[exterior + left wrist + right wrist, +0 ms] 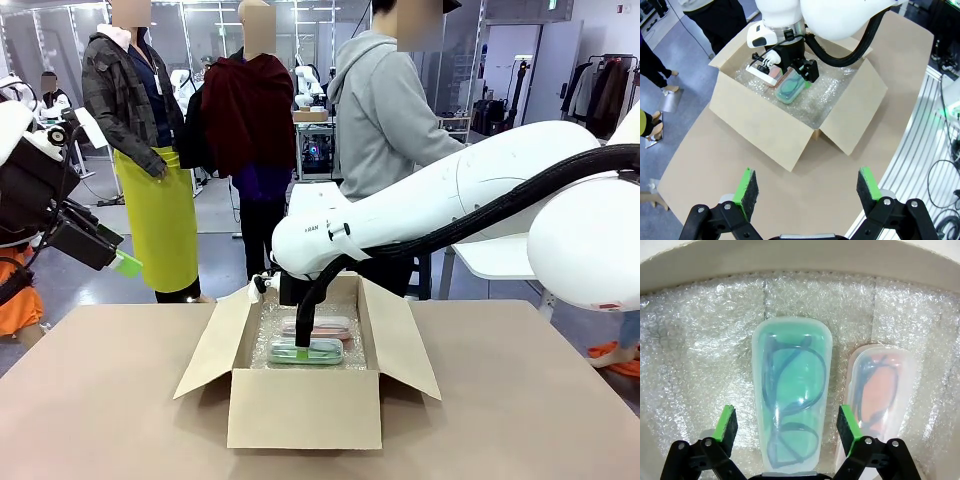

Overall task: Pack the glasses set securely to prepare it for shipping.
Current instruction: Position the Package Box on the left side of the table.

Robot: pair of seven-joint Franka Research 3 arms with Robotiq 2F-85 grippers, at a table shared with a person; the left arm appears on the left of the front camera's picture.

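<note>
Mint-green translucent glasses case [790,365] — lies on clear bubble wrap [690,340]; right end effector [786,415] sits astride it, spread wide — best lifted straight out.

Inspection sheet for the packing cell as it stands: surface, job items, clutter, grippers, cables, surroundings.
Surface: tan table, bare around an open cardboard box.
Job's things: mint green case and pale pink case lie side by side on bubble wrap inside the box; flaps open.
Clutter: nothing seen.
Grippers: right gripper open, down in the box, straddling the mint green case; left gripper open and empty, above the table, off to the side of the box.
Cables: black hose along the right arm; loose cables on the floor beside the table.
Surroundings: person in a grey hoodie at the far side.
</note>
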